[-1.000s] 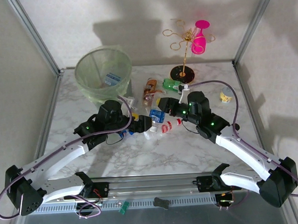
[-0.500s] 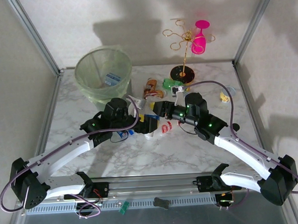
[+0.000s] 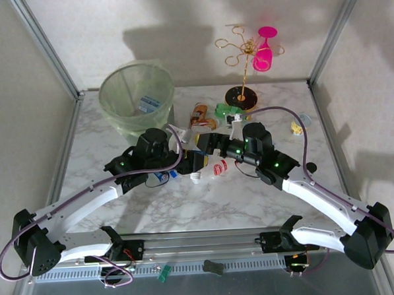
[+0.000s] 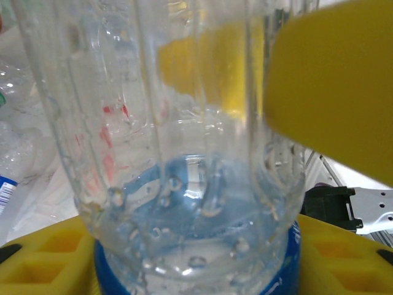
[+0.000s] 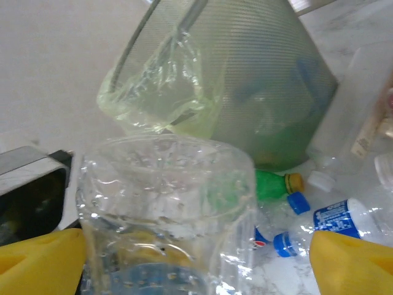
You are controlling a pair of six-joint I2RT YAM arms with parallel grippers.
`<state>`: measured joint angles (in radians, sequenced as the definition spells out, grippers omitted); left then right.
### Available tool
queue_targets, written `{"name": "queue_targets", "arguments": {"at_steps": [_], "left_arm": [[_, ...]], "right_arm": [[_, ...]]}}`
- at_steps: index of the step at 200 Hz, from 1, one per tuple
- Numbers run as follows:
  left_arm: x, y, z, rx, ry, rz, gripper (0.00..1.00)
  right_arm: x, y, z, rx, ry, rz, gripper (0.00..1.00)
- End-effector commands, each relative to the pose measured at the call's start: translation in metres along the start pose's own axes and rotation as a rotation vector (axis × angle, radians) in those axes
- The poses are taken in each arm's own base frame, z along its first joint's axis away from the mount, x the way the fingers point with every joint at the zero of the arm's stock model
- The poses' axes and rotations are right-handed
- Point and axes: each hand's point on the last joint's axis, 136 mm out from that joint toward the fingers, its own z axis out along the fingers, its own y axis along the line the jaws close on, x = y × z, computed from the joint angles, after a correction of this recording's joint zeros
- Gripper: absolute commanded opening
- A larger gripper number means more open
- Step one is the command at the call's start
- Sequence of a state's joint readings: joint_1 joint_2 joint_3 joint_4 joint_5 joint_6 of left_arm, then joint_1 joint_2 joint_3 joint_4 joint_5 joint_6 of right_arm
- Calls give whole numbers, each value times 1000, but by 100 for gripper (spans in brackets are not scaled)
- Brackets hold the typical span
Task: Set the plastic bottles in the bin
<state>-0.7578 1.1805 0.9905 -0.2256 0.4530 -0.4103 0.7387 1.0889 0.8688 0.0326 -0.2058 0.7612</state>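
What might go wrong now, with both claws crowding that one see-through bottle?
The left gripper and right gripper meet at one clear bottle, so they may bump or tug against each other. Its thin, slick wall might slip or crumple. The loose bottles lying close by could get knocked away.

- No word, brand or number can be read with certainty anywhere.
- Bottle with a blue label [image 5: 336, 218], lying near the foot of the bin [image 5: 258, 80]: white print, too small to read.
- Red-and-blue round mark [image 5: 260, 243], also near the bin's foot: blurred, no name legible.
- Red-and-white label [image 3: 219, 167], well apart from the bin: bold shapes, unreadable.
- Clear bottle [image 4: 184, 153]: red smears show through its wall, no letters.
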Motion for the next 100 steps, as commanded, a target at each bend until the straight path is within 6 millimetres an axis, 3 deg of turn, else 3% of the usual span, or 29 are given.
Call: {"name": "queue_targets", "arguments": {"at_steps": [1, 31, 73, 100], "left_arm": [[-24, -4, -19, -46, -91, 43, 47], [-44, -1, -35, -112, -163, 57, 46], [-95, -3, -79, -204, -308, 85, 46], [-126, 15, -102, -259, -402, 30, 44]], "right_arm": [[-25, 7, -19, 57, -98, -38, 96], [-41, 3, -40, 131, -179, -69, 96], [-44, -10, -58, 205, -228, -77, 96], [-42, -19, -63, 243, -236, -70, 96]]}}
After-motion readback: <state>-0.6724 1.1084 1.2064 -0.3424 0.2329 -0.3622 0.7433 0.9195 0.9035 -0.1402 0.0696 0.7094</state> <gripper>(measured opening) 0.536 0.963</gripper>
